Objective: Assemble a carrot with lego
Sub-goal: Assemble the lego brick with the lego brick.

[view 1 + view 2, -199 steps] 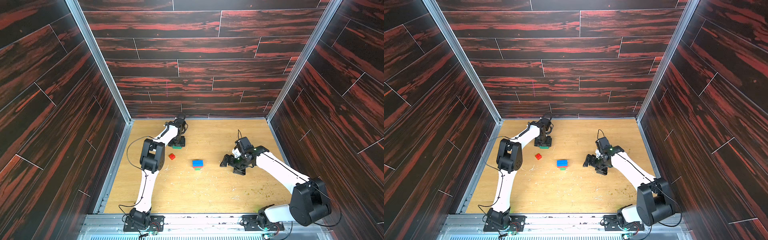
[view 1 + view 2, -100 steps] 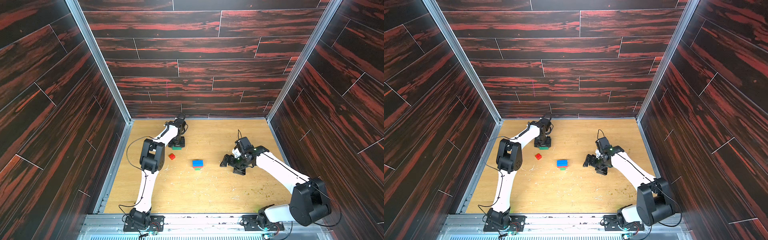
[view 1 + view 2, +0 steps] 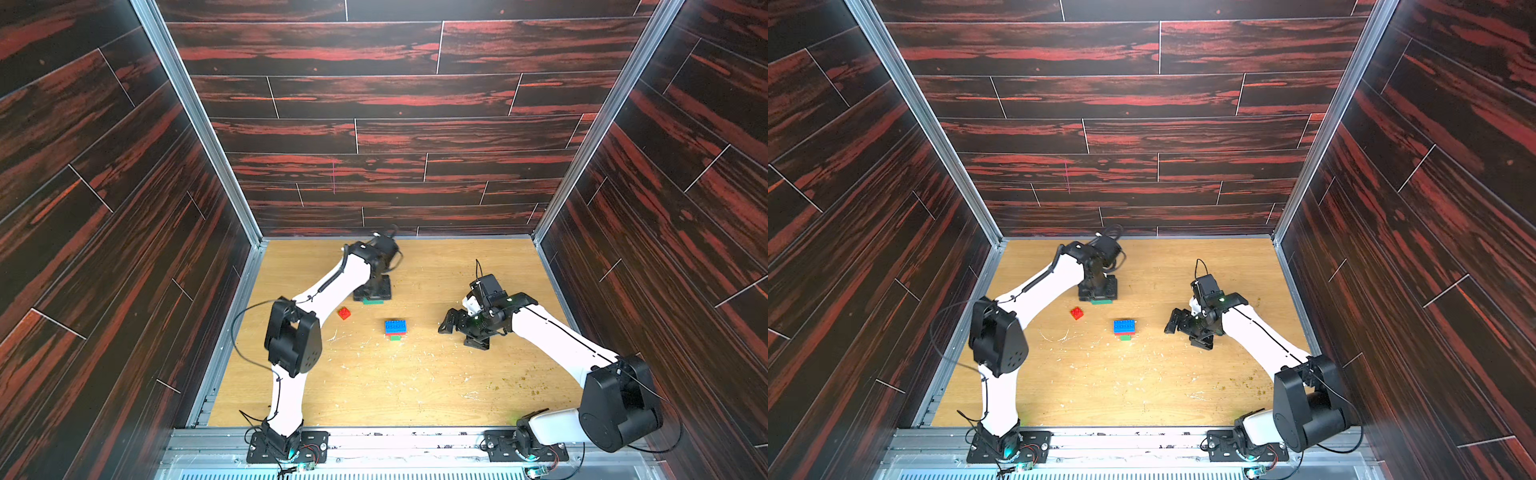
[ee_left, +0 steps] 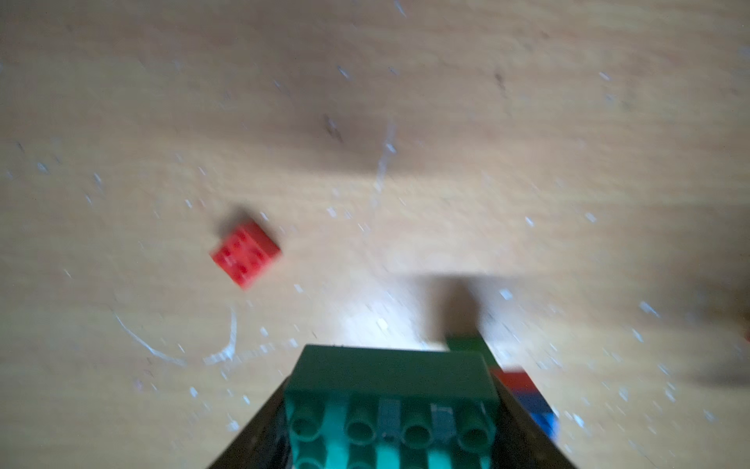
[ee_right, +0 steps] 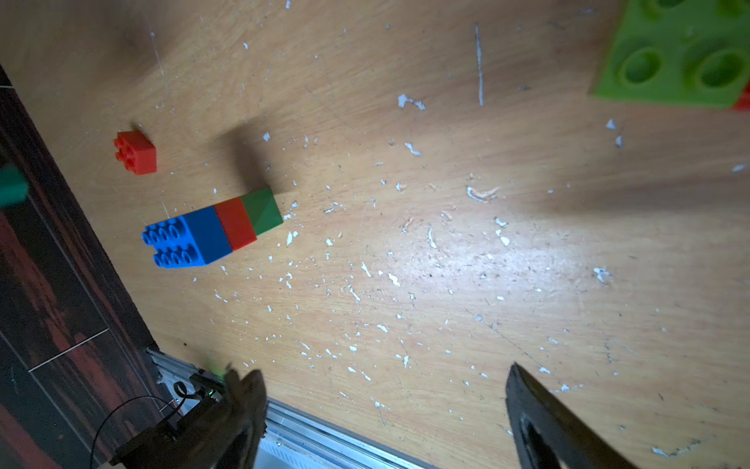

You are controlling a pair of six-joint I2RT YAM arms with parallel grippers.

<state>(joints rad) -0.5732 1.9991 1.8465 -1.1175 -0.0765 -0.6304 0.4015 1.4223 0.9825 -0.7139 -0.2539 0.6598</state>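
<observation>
The lego (image 3: pixel 395 327) is spread over the tabletop (image 3: pixel 415 395): at the back left the left fingers (image 3: pixel 372 293) clamp a single green brick, then a loose red brick (image 3: pixel 343 313), a blue-red-green stack (image 5: pixel 211 231) mid-table, and the right fingers (image 3: pixel 463 334) spread wide, holding nothing.

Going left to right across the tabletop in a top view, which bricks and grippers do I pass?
small red brick → left gripper clamped on the green brick → blue-red-green stack → right gripper, open and empty.
</observation>
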